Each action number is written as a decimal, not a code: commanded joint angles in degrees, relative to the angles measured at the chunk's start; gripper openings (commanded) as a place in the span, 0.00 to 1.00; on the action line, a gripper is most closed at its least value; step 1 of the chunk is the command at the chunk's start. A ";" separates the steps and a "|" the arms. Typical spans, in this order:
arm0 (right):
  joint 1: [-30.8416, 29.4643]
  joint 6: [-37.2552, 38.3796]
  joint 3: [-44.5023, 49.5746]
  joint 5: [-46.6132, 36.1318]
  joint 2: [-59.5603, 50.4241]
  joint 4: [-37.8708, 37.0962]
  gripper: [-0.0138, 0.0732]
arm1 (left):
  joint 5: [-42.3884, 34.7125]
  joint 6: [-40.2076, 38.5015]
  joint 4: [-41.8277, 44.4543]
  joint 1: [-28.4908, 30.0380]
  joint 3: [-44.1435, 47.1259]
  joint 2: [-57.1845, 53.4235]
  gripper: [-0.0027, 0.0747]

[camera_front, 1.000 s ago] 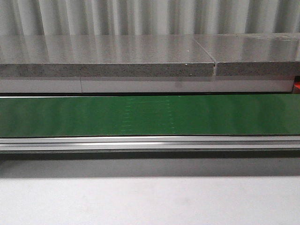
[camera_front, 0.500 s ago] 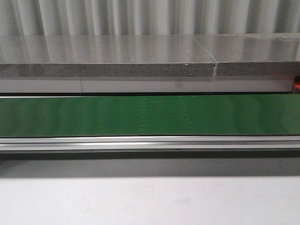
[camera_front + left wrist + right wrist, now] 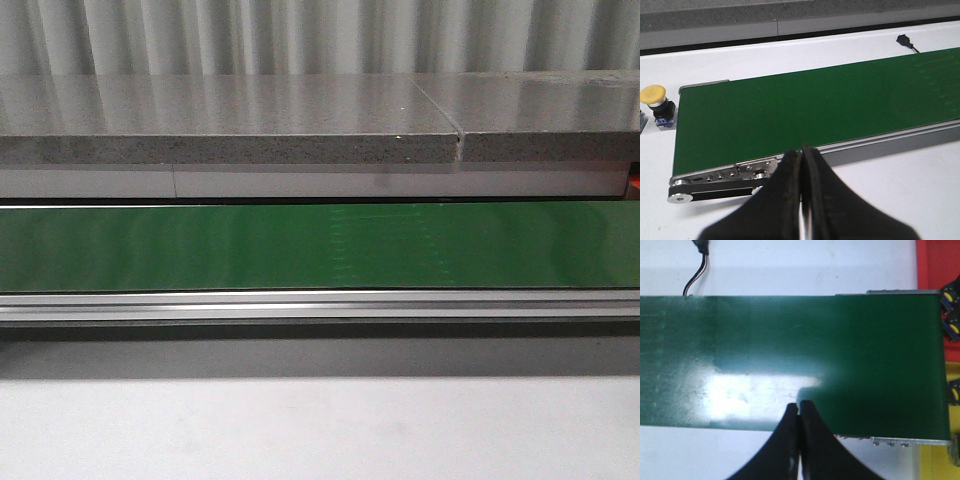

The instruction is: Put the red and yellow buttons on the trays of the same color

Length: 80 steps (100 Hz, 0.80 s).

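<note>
Belt seam marks have shifted: the faint dotted stitch pattern on the green conveyor belt (image 3: 320, 245) now sits further toward the robot's right than in the two earlier front views, so the belt is running left to right. Nothing else in the front view has changed; neither arm shows there.

Left end effector (image 3: 801, 165): fingers pressed together, nothing between them, hovering over the near rail at the belt's left end. Right end effector (image 3: 799, 412): likewise closed and empty, poised above the belt's near edge close to its right end.

Task items: one yellow button (image 3: 653, 96) stands upright on the white desk (image 3: 890, 190), just off the belt's left end, not on the belt. Red tray (image 3: 937, 262) lies beyond the belt's right end; a strip of yellow tray (image 3: 935, 462) shows at the corner near it. Dark button bodies (image 3: 951, 315) sit at the red tray's edge; cap colours cannot be read.

Risks, as judged:
- Both end effectors are shut. Neither can take a button until the jaws part; descending as-is would knock the button over.
- Moving belt: a button placed on it drifts right, so a late grasp by the right arm would miss or clip it off the end.
- Glare patch on the belt in the right wrist view may hide a small cap.
- Trays lie side by side; a mis-drop could land on the wrong colour.
</note>
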 commanded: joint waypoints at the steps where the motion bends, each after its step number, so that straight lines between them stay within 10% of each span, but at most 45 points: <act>1: 1.07 -0.87 1.78 -4.47 -4.11 -0.33 0.10 | -3.91 -0.04 -0.71 -0.48 -1.48 0.31 0.01; 80: 1.51 -2.82 25.90 -10.10 -40.95 -0.33 0.10 | -6.21 -0.04 -0.71 -0.48 -1.48 0.31 0.01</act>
